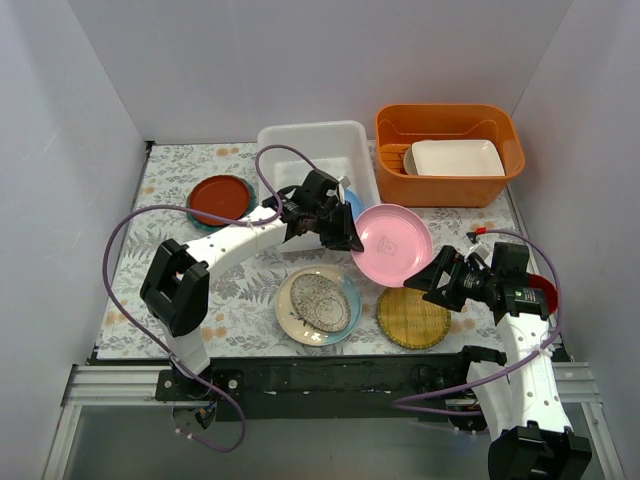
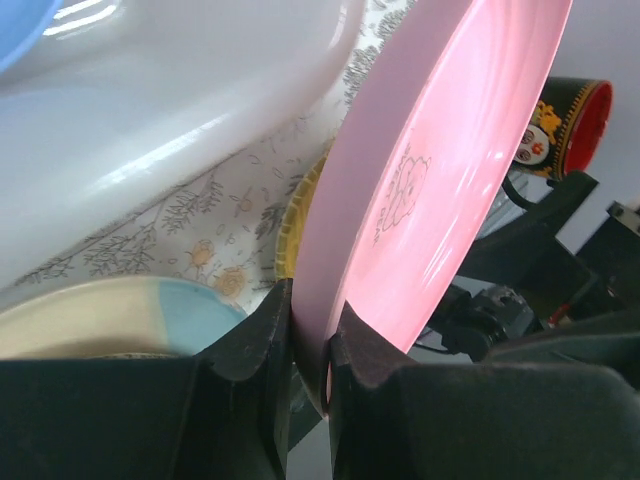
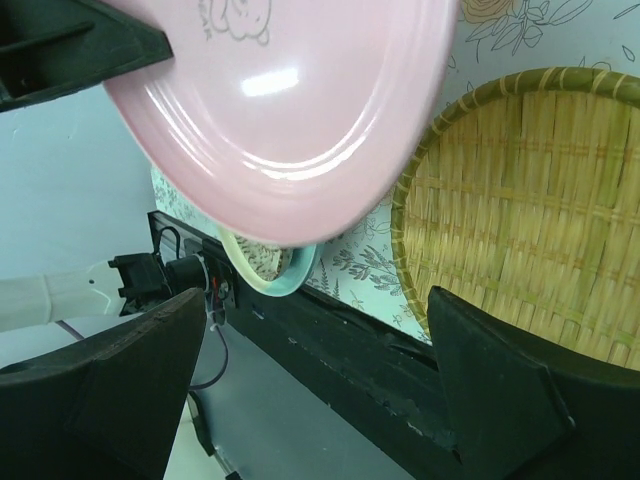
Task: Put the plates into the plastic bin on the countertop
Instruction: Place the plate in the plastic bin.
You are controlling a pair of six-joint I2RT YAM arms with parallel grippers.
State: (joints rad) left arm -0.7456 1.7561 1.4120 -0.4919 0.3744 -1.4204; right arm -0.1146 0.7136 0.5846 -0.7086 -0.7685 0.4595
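Observation:
My left gripper (image 1: 350, 238) is shut on the rim of the pink plate (image 1: 392, 243) and holds it tilted above the countertop (image 1: 165, 180), just right of the white plastic bin (image 1: 315, 160). In the left wrist view the fingers (image 2: 262, 330) pinch the pink plate (image 2: 440, 170) beside the bin wall (image 2: 180, 110). A light blue plate (image 2: 20, 30) lies in the bin. My right gripper (image 1: 440, 283) is open and empty over the woven yellow plate (image 1: 413, 317). The speckled teal-rimmed plate (image 1: 318, 304) lies at the front centre. A red-brown plate (image 1: 220, 198) lies at the left.
An orange tub (image 1: 448, 125) holding a white rectangular dish (image 1: 455, 158) stands at the back right. A small red cup (image 1: 542, 292) sits by the right arm. In the right wrist view the pink plate (image 3: 290, 110) hangs over the woven plate (image 3: 530, 200) and the speckled plate (image 3: 270, 272).

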